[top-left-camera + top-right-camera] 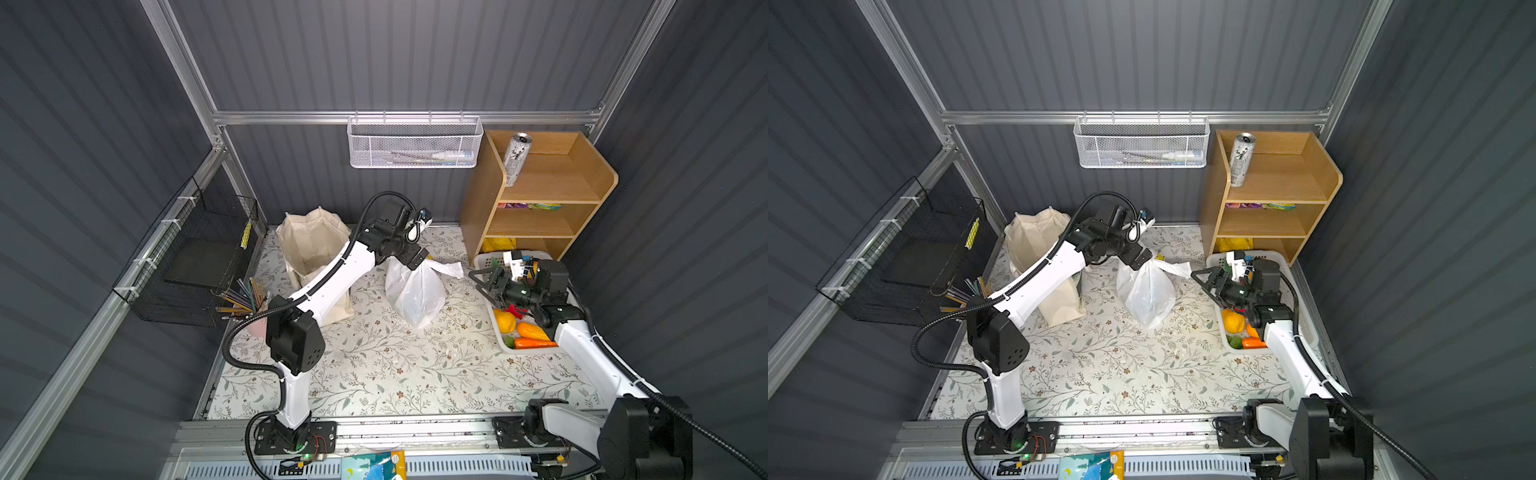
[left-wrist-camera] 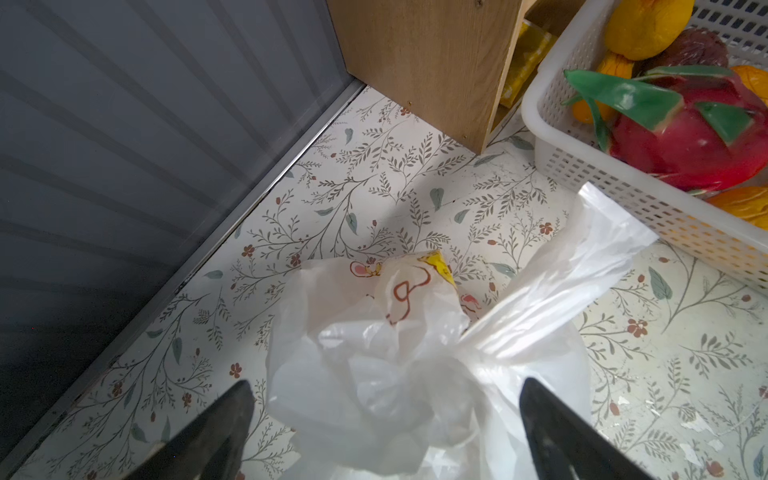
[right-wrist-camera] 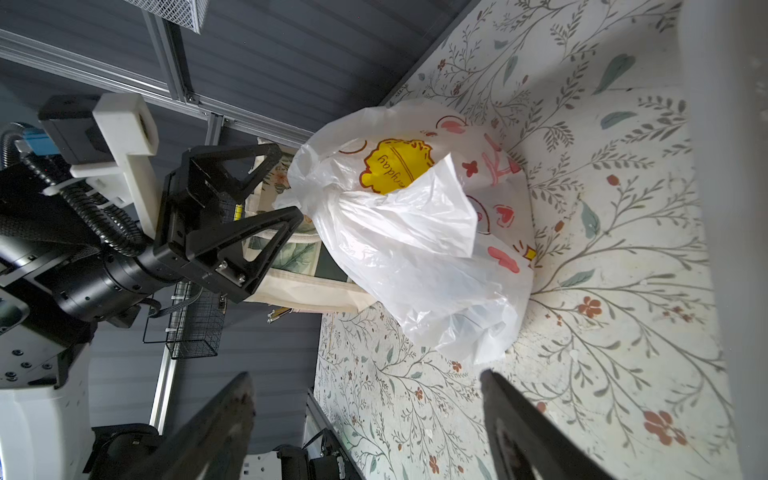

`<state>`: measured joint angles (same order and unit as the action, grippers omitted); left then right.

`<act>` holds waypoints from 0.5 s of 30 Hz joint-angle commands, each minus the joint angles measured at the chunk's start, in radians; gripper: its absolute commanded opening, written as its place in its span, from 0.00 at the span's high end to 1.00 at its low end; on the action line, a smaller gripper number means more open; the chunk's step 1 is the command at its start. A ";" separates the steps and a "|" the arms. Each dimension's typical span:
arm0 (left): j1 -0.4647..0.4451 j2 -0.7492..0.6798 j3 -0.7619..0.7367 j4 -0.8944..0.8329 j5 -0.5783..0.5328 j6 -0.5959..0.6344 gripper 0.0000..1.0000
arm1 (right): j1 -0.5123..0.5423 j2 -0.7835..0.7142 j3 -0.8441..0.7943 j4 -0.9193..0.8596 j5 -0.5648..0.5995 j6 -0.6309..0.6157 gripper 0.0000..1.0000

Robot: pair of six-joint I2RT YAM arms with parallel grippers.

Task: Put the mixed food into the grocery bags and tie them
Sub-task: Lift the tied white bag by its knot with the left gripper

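I have the plastic bag (image 1: 415, 295) standing mid-table, between the tote (image 1: 311, 245) and the white basket (image 1: 484, 259), close to the back wall. Its neck is bunched into a twist; I can't tell from here whether that is a proper knot. One loose handle sticks out sideways toward the basket. My left gripper (image 3: 286, 183) hangs over the bag's neck with its jaws spread wide and nothing clamped. In the right wrist view, one fingertip (image 3: 297, 212) just touches the gathered plastic, and in the left wrist view the bag's top fills the gap between both fingers. My right gripper (image 1: 476, 282) sits over the left side of the basket, pointing at the bag. Its jaws are also well apart and empty, with the tips just beside the end of the loose handle but not on it. The bag bulges with something inside, though I can't make out what through the plastic. Food is left outside the bags: the dragon fruit (image 2: 685, 141), a yellow fruit (image 1: 505, 322) and a carrot (image 1: 534, 343) lie in the basket. A can (image 1: 516, 160) stands on top of the shelf (image 1: 482, 199), and packets (image 1: 528, 205) lie on the tier below. The tote stands open and upright behind my left arm.
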<state>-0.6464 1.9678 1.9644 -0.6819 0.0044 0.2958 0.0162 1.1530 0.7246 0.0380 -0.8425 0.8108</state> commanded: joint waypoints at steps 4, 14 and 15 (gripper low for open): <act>0.007 0.095 0.036 -0.070 0.045 -0.006 0.00 | 0.005 0.007 0.016 0.025 0.001 0.004 0.14; 0.037 0.147 0.004 -0.067 0.241 -0.076 0.50 | 0.004 -0.003 0.024 0.030 0.006 0.017 0.14; 0.038 0.149 0.000 -0.066 0.247 -0.082 0.63 | 0.004 -0.004 0.025 0.030 0.008 0.018 0.14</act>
<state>-0.6136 2.0937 1.9682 -0.7216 0.1673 0.2420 0.0158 1.1542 0.7250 0.0532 -0.8406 0.8223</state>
